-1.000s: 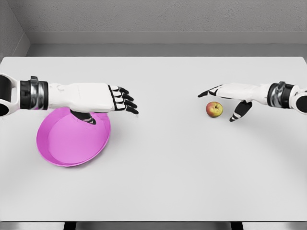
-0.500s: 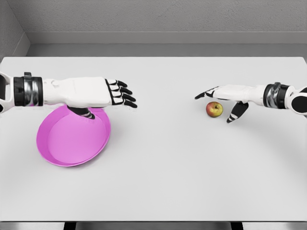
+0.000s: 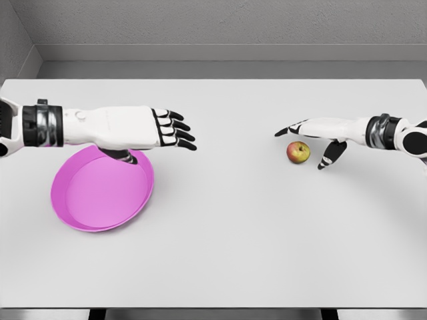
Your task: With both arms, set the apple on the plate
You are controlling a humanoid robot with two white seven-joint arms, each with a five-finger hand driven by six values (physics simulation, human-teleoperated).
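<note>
Small red-and-yellow apple [image 3: 298,152]: resting on the white tabletop [image 3: 227,220], right of centre, well apart from the plate. Right hand [image 3: 319,133]: just above and beside the apple, fingers spread, thumb down at its right; contact apparently none, though hard to confirm. Round magenta plate [image 3: 100,197]: at left. Left hand [image 3: 157,130]: over the plate's far rim, fingers extended, empty.

At frame left the left hand [image 3: 150,130] hovers, fingers spread, over the pink plate's [image 3: 100,197] upper rim, while at right the open right hand [image 3: 320,137] arches over the apple [image 3: 298,152].
</note>
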